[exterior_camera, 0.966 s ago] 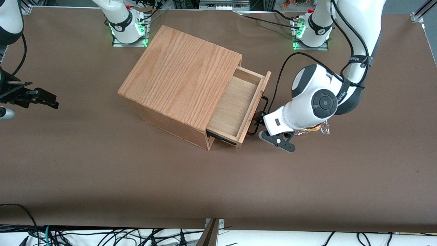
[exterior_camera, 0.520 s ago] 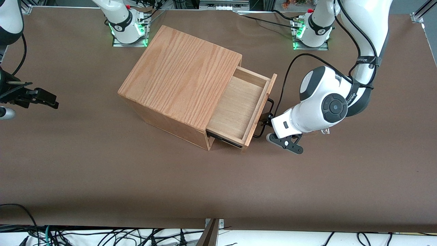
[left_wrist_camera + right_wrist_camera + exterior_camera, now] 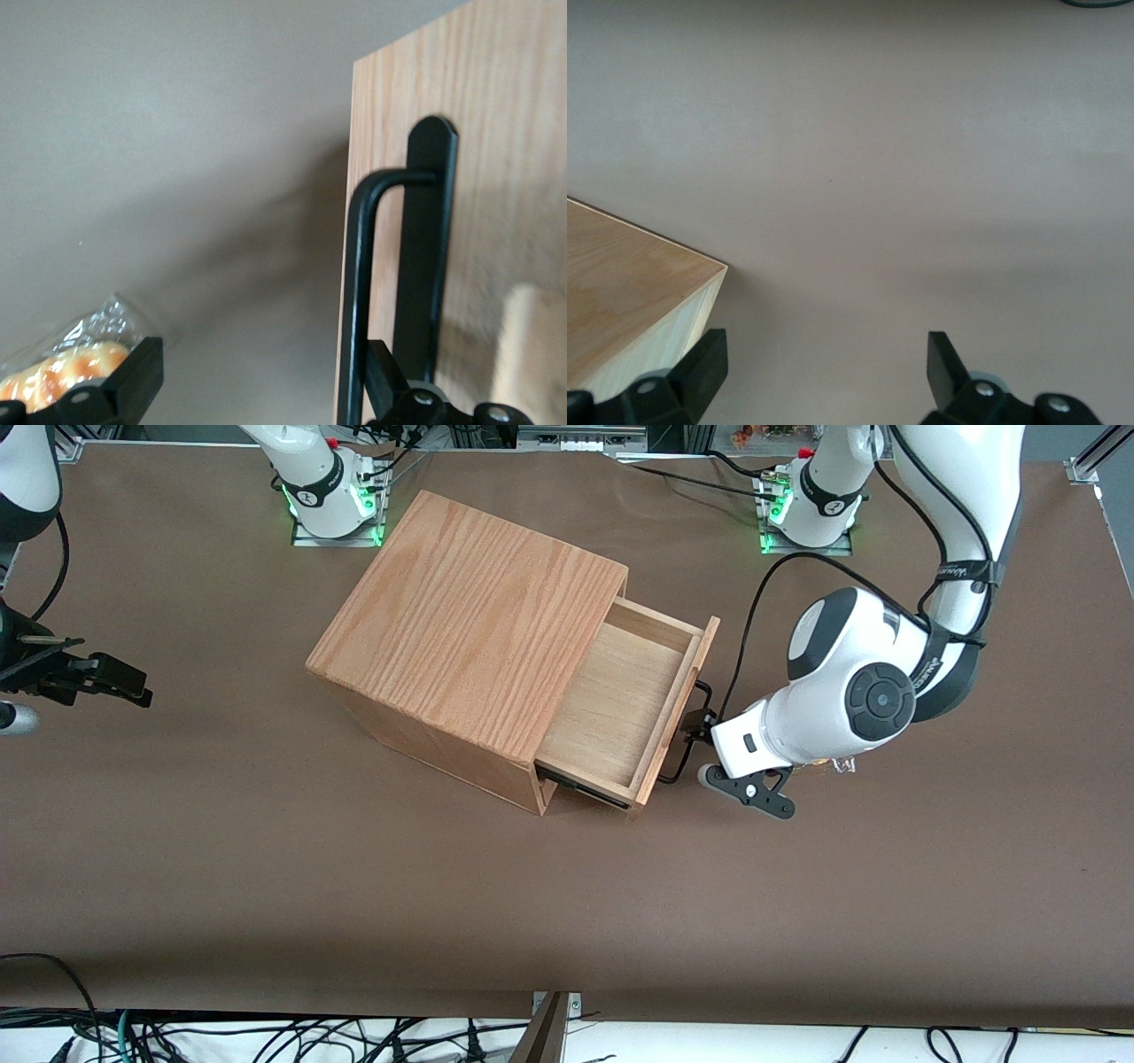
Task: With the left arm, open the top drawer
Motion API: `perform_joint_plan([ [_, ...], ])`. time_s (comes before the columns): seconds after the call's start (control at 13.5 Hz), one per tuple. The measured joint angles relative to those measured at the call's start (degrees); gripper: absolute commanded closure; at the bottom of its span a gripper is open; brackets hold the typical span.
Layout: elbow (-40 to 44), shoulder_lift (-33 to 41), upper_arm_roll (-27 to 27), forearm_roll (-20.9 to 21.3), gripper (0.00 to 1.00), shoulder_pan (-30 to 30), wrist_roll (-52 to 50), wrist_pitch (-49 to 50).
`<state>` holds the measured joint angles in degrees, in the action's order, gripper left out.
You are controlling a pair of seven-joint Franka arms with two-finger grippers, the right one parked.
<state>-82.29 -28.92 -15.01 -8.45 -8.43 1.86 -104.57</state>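
Observation:
The top drawer [image 3: 620, 700] of the cube-shaped wooden box [image 3: 478, 611] stands pulled well out, its pale plain-wood inside showing. Its thin black wire handle [image 3: 689, 731] faces the left arm [image 3: 850, 686]. The left arm's black gripper [image 3: 704, 731] is at the handle, just in front of the drawer front. In the left wrist view the oak-grain drawer front [image 3: 496, 177] and the handle bar [image 3: 359, 292] show close up. The gripper [image 3: 257, 390] is open, its fingers [image 3: 133, 381] wide apart. The bar lies between them, close against the finger nearest the drawer front.
A clear bag of golden pastry [image 3: 62, 372] lies on the brown table by the gripper, mostly under the left arm's wrist in the front view [image 3: 828, 763]. The arm bases [image 3: 811, 505] stand farther from the front camera than the box.
The drawer has slid further out of the box, most of it in the first half second. The left arm and gripper have moved with it toward the working arm's end of the table.

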Motion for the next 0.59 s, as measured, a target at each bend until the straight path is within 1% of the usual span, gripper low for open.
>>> perform_joint_plan([
  [0.22, 3.5, 2.0, 0.0, -1.7, 0.00, 1.2, 0.0, 8.2],
  [0.45, 9.2, 3.1, 0.1, -1.7, 0.00, 3.5, 0.0, 18.7],
  [0.59, 10.7, 4.9, 0.8, -0.6, 0.00, 5.4, 0.0, 22.2],
])
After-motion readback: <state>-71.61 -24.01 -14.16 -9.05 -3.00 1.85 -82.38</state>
